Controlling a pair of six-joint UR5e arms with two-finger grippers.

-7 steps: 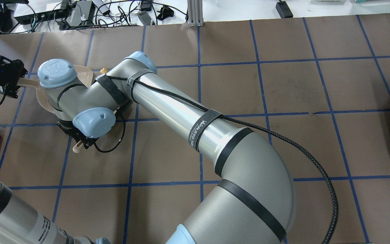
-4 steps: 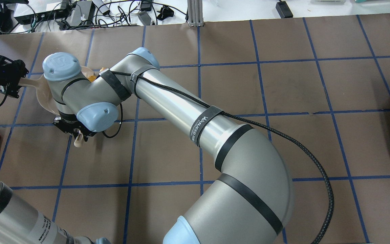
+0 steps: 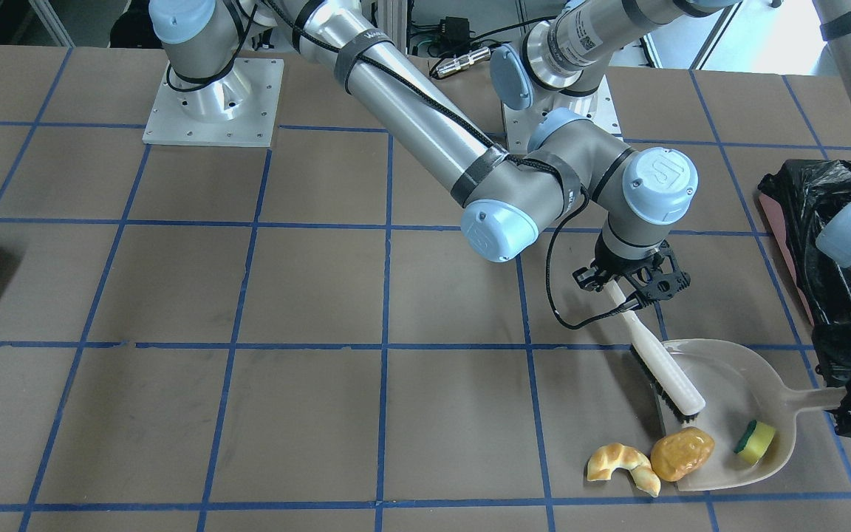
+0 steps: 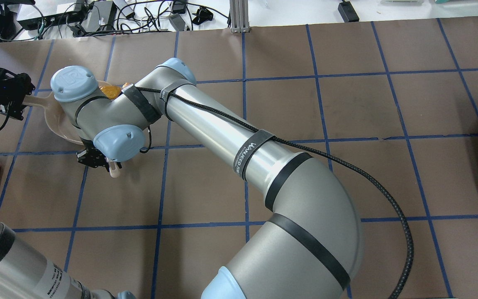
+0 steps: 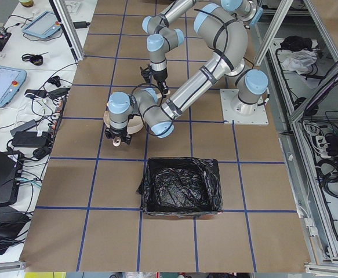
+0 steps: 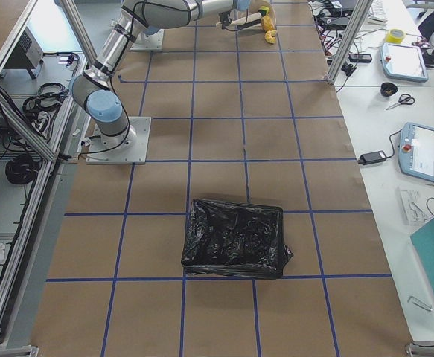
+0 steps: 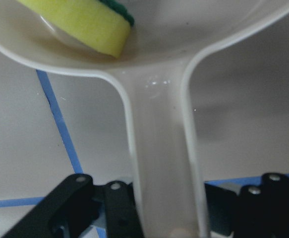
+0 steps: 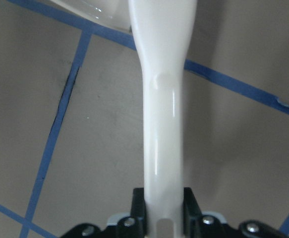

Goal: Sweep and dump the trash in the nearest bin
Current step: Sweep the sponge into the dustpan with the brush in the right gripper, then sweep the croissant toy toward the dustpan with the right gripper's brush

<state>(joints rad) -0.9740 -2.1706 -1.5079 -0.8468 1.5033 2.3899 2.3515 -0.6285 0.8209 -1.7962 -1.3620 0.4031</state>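
Cream-white dustpan (image 3: 736,377) flat on table (image 3: 248,295), handle clamped in left gripper (image 3: 843,406); brush (image 3: 665,373) handle clenched in right gripper (image 3: 629,292). Sponge (image 3: 755,440) inside, potato (image 3: 682,453) on the lip, croissant (image 3: 620,465) just outside: set bristles beyond croissant, drag inward.

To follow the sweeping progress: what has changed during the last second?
The right gripper, shut on the brush, moved away from the robot and turned the handle, pushing the potato left toward the dustpan. The left gripper still holds the dustpan handle; dustpan unmoved.
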